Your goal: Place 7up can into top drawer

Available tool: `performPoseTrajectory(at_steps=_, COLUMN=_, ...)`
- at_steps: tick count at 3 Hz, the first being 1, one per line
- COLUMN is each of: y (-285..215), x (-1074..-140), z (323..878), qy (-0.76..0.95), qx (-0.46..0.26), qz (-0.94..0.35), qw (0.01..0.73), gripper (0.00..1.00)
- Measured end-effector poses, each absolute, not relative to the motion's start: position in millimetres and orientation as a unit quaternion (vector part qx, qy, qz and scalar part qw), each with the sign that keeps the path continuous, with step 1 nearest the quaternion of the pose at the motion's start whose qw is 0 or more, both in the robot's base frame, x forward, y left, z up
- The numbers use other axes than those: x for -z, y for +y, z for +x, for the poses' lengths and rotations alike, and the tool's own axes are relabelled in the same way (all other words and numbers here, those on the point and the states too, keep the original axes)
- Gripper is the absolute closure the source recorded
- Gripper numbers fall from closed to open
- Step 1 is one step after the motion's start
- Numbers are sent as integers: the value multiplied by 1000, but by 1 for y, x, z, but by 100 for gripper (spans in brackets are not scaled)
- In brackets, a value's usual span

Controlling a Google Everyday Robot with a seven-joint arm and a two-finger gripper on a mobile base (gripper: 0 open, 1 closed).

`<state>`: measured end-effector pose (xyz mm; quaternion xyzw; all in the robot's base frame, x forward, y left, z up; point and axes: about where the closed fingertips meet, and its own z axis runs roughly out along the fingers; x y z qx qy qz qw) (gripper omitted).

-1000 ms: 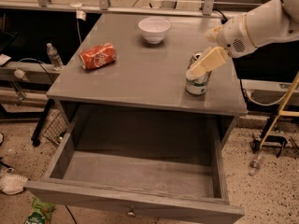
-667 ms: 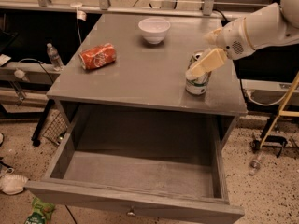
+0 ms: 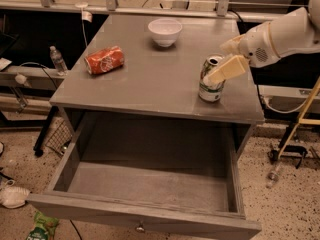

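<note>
The 7up can stands upright on the grey table top, near its right front corner. My gripper comes in from the right at the can's top. Its fingers are spread: one cream finger lies across the can's upper right side, the other sits behind and to the right. The can rests on the table. The top drawer is pulled wide open below the table top. Its inside shows nothing in it, and its front panel with a small knob is nearest the camera.
An orange-red can lies on its side at the table's left. A white bowl stands at the back middle. A water bottle and cables are off to the left, and a yellow pole leans at the right.
</note>
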<state>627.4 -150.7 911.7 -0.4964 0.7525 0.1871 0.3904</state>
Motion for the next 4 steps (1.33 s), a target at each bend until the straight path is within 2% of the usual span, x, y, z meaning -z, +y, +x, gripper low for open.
performPoseTrajectory(at_steps=3, y=-154, x=-928, z=592, qy=733, qx=-178, qz=-528, qw=390, gripper=86)
performPoseTrajectory(at_steps=4, y=-139, x=-947, z=541, qy=690, qx=-172, qz=-602, qw=364, gripper=100)
